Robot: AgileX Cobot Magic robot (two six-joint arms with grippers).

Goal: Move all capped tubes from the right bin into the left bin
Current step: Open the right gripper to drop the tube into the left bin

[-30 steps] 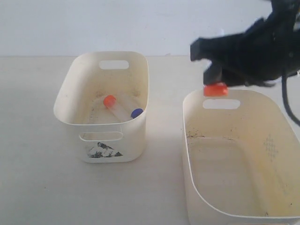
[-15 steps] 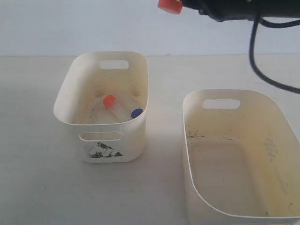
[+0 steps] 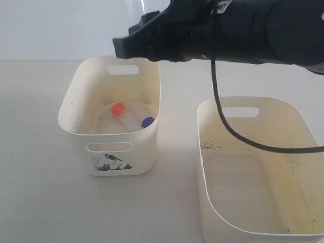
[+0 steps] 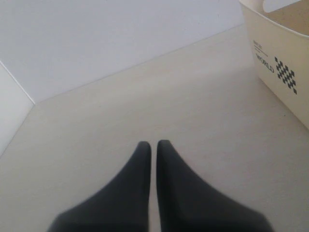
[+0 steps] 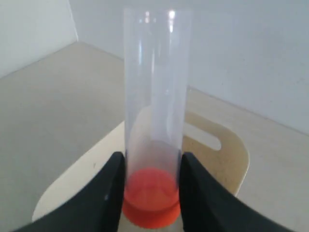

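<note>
My right gripper (image 5: pixel 153 162) is shut on a clear capped tube (image 5: pixel 154 87) near its orange-red cap (image 5: pixel 150 205), holding it above the left bin (image 5: pixel 219 157). In the exterior view the right arm (image 3: pixel 228 30) reaches across above the left bin (image 3: pixel 109 147), which has a dark sticker. An orange-capped tube (image 3: pixel 118 108) and a blue-capped tube (image 3: pixel 148 121) lie inside it. The right bin (image 3: pixel 212 152) shows no tubes. My left gripper (image 4: pixel 153 144) is shut on nothing, low over the table.
A black cable (image 3: pixel 228 126) hangs from the right arm across the right bin's rim. The left wrist view shows a cream bin wall (image 4: pixel 275 58) printed "WORLD" with a checker mark. Pale tabletop surrounds both bins.
The right arm has risen from the right bin's far rim and swung left over the left bin, carrying the orange-capped tube. The tubes in the left bin have not moved.
</note>
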